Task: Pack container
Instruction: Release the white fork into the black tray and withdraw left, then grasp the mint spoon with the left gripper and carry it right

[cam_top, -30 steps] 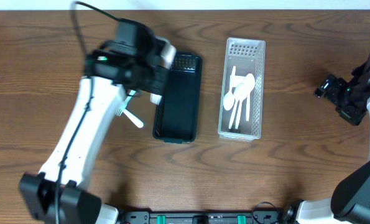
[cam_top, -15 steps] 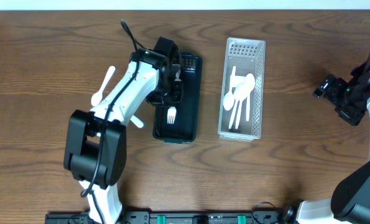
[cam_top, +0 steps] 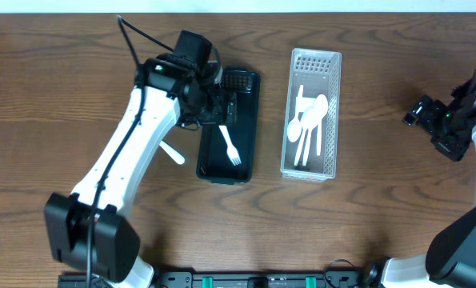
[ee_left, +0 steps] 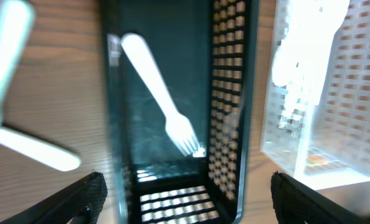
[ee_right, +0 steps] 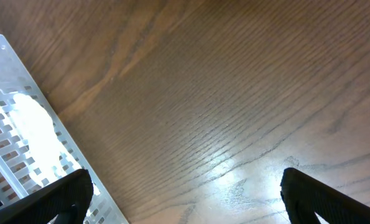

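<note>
Worktop (cam_top: 382,224): dark wood grain.

Left arm (cam_top: 126,152) reaches over the upper left corner of the black tray (cam_top: 254,128). Left hand (ee_left: 188,186) is spread wide with nothing between the fingers. Right hand (ee_right: 186,176) is parked well apart at the right edge, also spread and empty, above bare wood.

The black tray stands just beside the clear slotted basket (cam_top: 336,120); they are not touching. The basket holds several white spoons (cam_top: 308,124).

A loose white utensil (cam_top: 172,152) lies flat on the worktop just left of the tray, partly hidden under the arm. The left wrist view shows two pale handles there; their type cannot be told.

A white fork (cam_top: 229,145) lies flat and slanted on the tray floor, tines toward the near end.

Judgement: this is thin plastic cutlery, so very light, fairly stiff, smooth and apt to skid or flip when nudged. Best hold is across the mid-handle, pinching the narrow edges, staying clear of tines or bowl. A low flat approach is needed since the pieces hug the wood.
</note>
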`<state>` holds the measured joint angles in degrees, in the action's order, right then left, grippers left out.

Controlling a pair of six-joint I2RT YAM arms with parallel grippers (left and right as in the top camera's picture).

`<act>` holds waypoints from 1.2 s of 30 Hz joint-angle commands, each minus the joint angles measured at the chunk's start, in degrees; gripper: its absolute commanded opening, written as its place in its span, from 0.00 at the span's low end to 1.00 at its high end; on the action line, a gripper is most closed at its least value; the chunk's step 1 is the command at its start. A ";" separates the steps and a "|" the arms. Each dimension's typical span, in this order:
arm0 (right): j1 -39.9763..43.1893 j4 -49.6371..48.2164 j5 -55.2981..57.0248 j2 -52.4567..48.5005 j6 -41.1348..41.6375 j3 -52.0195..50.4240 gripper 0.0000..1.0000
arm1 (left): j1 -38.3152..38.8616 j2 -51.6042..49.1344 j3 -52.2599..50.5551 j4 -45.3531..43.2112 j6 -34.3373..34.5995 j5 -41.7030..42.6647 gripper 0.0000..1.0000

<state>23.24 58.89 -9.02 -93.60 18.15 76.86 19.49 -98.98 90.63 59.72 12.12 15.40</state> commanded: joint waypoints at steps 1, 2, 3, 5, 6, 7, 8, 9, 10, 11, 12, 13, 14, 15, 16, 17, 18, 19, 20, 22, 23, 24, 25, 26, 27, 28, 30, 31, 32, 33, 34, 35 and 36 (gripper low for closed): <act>0.37 -0.09 -0.26 -0.42 -1.05 -0.26 0.99 | -1.84 -0.68 0.37 1.14 -2.19 -11.76 0.87; 0.37 -0.09 -0.26 -0.42 -1.07 -0.26 0.99 | -2.62 -0.83 0.04 0.98 -2.19 -14.64 0.87; 0.37 -0.11 -0.24 -0.42 -1.07 -0.26 0.99 | -3.63 -1.09 -0.28 0.63 -2.21 -16.44 0.87; 0.35 -0.15 -0.26 -0.42 -1.05 -0.26 0.99 | -6.01 -2.23 -0.52 0.28 -2.73 -18.18 0.84; 0.37 -0.15 -0.26 -0.42 -1.05 -0.26 0.99 | -7.23 -3.02 -0.52 0.26 -4.20 -18.32 0.83; 0.35 -0.15 -0.28 -0.42 -1.05 -0.26 0.99 | -8.96 -4.13 -0.52 0.20 -6.58 -18.29 0.82; 0.35 -0.15 -0.28 -0.42 -1.05 -0.26 0.99 | -10.23 -5.09 -0.52 0.17 -8.70 -18.29 0.79; 0.35 -0.13 -0.28 -0.42 -1.05 -0.26 0.99 | -11.87 -6.51 -0.52 0.15 -11.87 -18.25 0.75; 0.35 -0.13 -0.26 -0.42 -1.05 -0.26 0.99 | -12.83 -7.48 -0.52 0.15 -14.10 -18.25 0.73; 0.35 -0.13 -0.26 -0.42 -1.05 -0.26 0.99 | -14.08 -8.79 -0.52 0.20 -17.11 -18.25 0.71; 0.35 -0.13 -0.26 -0.42 -1.05 -0.26 0.99 | -15.19 -10.23 -0.52 0.20 -19.58 -18.21 0.70; 0.37 -0.15 -0.26 -0.42 -1.05 -0.26 0.99 | -16.17 -11.67 -0.52 0.15 -22.03 -17.77 0.70; 0.37 -0.20 -0.26 -0.42 -1.05 -0.26 0.99 | -16.92 -12.81 -0.52 0.00 -24.35 -17.44 0.70; 0.37 -0.35 -0.26 -0.42 -1.05 -0.26 0.99 | -17.59 -14.19 -0.52 -0.24 -26.56 -17.35 0.70; 0.37 -0.50 -0.26 -0.42 -1.05 -0.26 0.99 | -18.12 -15.37 -0.52 -0.61 -28.48 -17.35 0.70; 0.37 -0.66 -0.26 -0.42 -1.05 -0.26 0.99 | -18.47 -16.33 -0.52 -0.98 -30.12 -17.33 0.70; 0.37 -0.83 -0.26 -0.42 -1.05 -0.26 0.99 | -18.71 -17.33 -0.52 -1.57 -31.95 -17.31 0.70; 0.37 -0.90 -0.24 -0.42 -1.05 -0.26 0.99 | -18.80 -18.14 -0.52 -2.08 -33.68 -17.07 0.70; 0.37 -1.05 -0.24 -0.42 -1.05 -0.26 0.99 | -18.82 -18.97 -0.52 -2.47 -36.48 -15.98 0.70; 0.35 -1.27 -0.26 -0.42 -1.05 -0.26 0.99 | -18.80 -20.52 -0.52 -3.23 -42.12 -12.63 0.66; 0.37 -1.29 -0.24 -0.42 -1.07 -0.26 0.99 | -18.78 -20.98 -0.52 -3.50 -43.65 -11.54 0.64; 0.37 -1.29 -0.24 -0.42 -1.07 -0.26 0.99 | -18.78 -21.44 -0.52 -3.78 -44.63 -11.08 0.64; 0.37 -1.29 -0.24 -0.42 -1.07 -0.26 0.99 | -18.78 -21.77 -0.52 -4.20 -44.92 -11.10 0.62; 0.37 -1.27 -0.24 -0.42 -1.07 -0.26 0.99 | -18.78 -22.10 -0.52 -4.61 -44.89 -11.10 0.63; 0.37 -1.27 -0.24 -0.42 -1.07 -0.26 0.99 | -18.78 -22.34 -0.52 -4.81 -44.92 -11.10 0.62; 0.37 -1.27 -0.22 -0.42 -1.07 -0.26 0.99 | -18.78 -22.53 -0.52 -4.96 -44.92 -11.10 0.62; 0.37 -1.27 -0.22 -0.42 -1.07 -0.26 0.99 | -18.78 -23.04 -0.52 -5.18 -44.89 -11.10 0.62; 0.37 -1.27 -0.22 -0.42 -1.07 -0.26 0.99 | -18.78 -23.39 -0.52 -5.20 -44.92 -11.10 0.62; 0.37 -1.25 -0.22 -0.42 -1.07 -0.26 0.99 | -18.78 -23.74 -0.52 -5.20 -44.92 -11.08 0.61; 0.37 -1.27 -0.22 -0.42 -1.07 -0.26 0.99 | -18.78 -24.24 -0.52 -5.20 -44.92 -11.08 0.61; 0.37 -1.27 -0.22 -0.42 -1.07 -0.26 0.99 | -18.78 -24.74 -0.52 -5.18 -44.89 -11.08 0.61; 0.37 -1.27 -0.22 -0.42 -1.07 -0.26 0.99 | -18.78 -25.35 -0.52 -5.18 -44.89 -11.08 0.61; 0.37 -1.27 -0.22 -0.42 -1.07 -0.26 0.99 | -18.78 -25.86 -0.55 -5.18 -44.87 -11.04 0.61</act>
<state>23.24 57.67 -9.04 -93.60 18.15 76.86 0.75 -122.65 90.45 54.33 -31.51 3.66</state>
